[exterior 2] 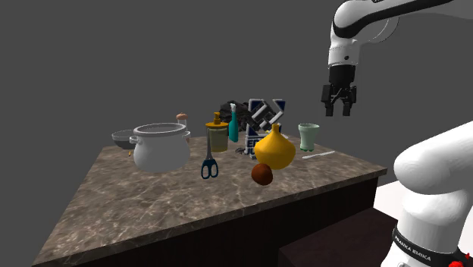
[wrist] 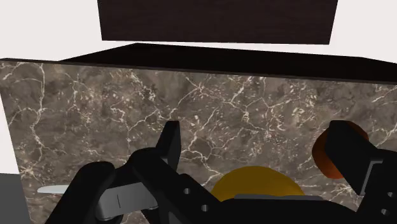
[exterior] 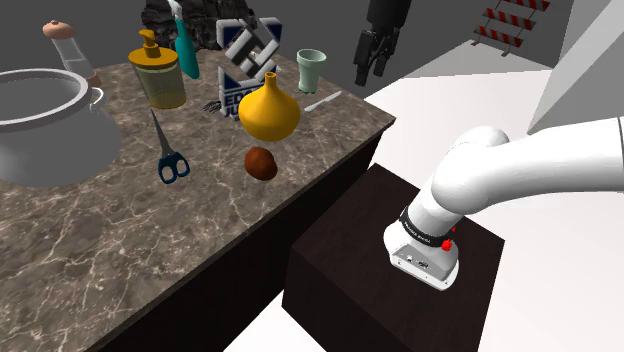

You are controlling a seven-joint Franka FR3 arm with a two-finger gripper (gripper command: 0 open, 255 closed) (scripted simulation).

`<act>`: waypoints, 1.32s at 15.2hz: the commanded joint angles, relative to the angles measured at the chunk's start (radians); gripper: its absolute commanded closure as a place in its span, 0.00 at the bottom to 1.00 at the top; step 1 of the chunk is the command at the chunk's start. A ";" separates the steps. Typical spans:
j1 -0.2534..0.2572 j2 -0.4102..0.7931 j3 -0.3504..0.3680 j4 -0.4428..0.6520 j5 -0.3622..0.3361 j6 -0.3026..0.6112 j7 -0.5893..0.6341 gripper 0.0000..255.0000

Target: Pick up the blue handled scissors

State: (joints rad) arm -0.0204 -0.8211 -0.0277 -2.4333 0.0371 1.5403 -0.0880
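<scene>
Black two-finger gripper (exterior: pixel 371 68), fingers spread wide, I see hanging upper right of centre | blue-handled grey-bladed scissors (exterior: pixel 168 155) upright on brown marbled counter (exterior: pixel 120 235), left of round yellow vase (exterior: pixel 268 112).

In the shoulder view we find the scissors (exterior: pixel 168 152) standing upright on the counter (exterior: pixel 150 250) left of centre, between the pot (exterior: pixel 45 140) at far left and the vase (exterior: pixel 268 112). Behind them stands the soap dispenser (exterior: pixel 160 75), and a ball (exterior: pixel 261 163) sits just before the vase. The cup (exterior: pixel 311 70) stands behind the vase, and the gripper (exterior: pixel 370 75) hangs to the cup's upper right.
</scene>
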 commanded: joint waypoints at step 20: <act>0.213 0.685 0.110 0.399 -0.046 0.274 -0.368 0.00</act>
State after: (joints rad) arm 0.1817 -0.1673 0.0724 -2.0534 -0.0050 1.8024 -0.4403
